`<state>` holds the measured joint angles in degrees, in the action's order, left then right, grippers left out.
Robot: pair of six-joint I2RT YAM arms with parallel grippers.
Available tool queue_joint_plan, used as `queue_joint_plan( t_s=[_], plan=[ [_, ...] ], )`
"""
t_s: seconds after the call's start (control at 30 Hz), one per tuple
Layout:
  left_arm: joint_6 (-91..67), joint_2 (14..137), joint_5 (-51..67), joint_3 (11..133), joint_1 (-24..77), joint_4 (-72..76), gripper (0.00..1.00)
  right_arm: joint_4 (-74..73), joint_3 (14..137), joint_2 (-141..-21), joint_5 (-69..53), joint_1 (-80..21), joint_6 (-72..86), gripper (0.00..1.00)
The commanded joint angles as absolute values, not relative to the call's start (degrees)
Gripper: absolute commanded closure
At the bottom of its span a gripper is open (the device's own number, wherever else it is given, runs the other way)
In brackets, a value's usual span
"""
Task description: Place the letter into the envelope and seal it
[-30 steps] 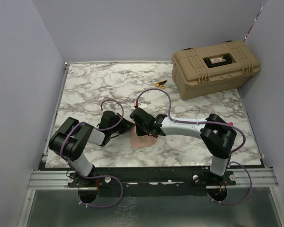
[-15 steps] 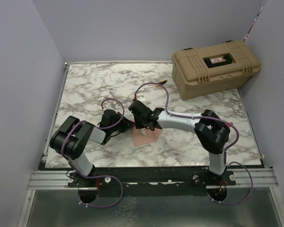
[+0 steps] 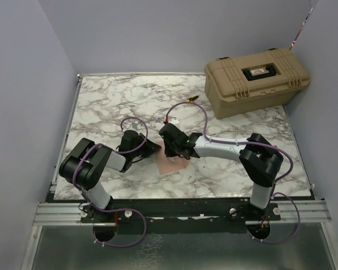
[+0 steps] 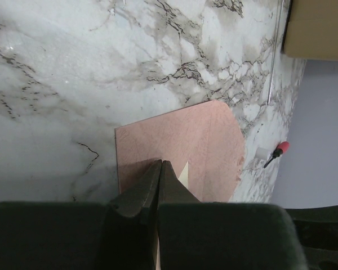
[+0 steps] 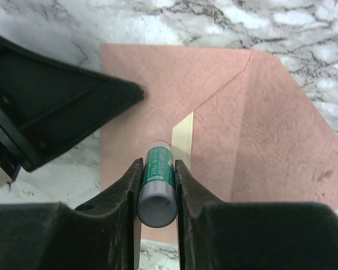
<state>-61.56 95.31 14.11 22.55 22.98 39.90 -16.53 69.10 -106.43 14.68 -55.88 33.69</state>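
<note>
Right tool (image 5: 158, 164) pinches a green-labelled glue stick (image 5: 156, 183) between its fingers, the stick's tip aimed down at the envelope (image 5: 174, 79). The envelope lies flat on the marble tabletop (image 4: 73, 67) near the front edge, between the two arms. Its pointed flap (image 5: 281, 129) is laid open, exposing a cream strip (image 5: 183, 138) just ahead of the stick; the pose suits spreading glue before sealing. The letter is not visible as a separate sheet and is judged to be inside already. Left tool (image 4: 160, 169), fingers pressed together with nothing between them, rests its tip on the envelope's left side, apparently to pin the paper against dragging. A tan case (image 3: 256, 80) stands well apart at the far right corner.
</note>
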Motion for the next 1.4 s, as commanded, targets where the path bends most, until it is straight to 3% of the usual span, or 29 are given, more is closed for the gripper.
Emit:
queue_joint_plan(
  t_s=[0.0,0.4,1.1,1.37],
  plan=[
    [-58.4,98.5,7.3,20.0,22.9,25.5,1.0,-23.2,63.0,-106.2,9.9,-57.1,34.0,1.0],
    [-58.3,98.9,7.3,20.0,22.9,25.5,1.0,-22.6,59.7,-103.2,7.6,-58.5,33.1,1.0],
    [-57.9,99.0,8.2,20.2,22.9,25.5,1.0,-20.7,69.8,-111.0,15.3,-53.5,31.8,1.0],
    [-58.3,98.8,7.7,20.4,22.9,25.5,1.0,-19.7,63.9,-107.3,10.8,-55.0,31.0,0.99]
  ],
)
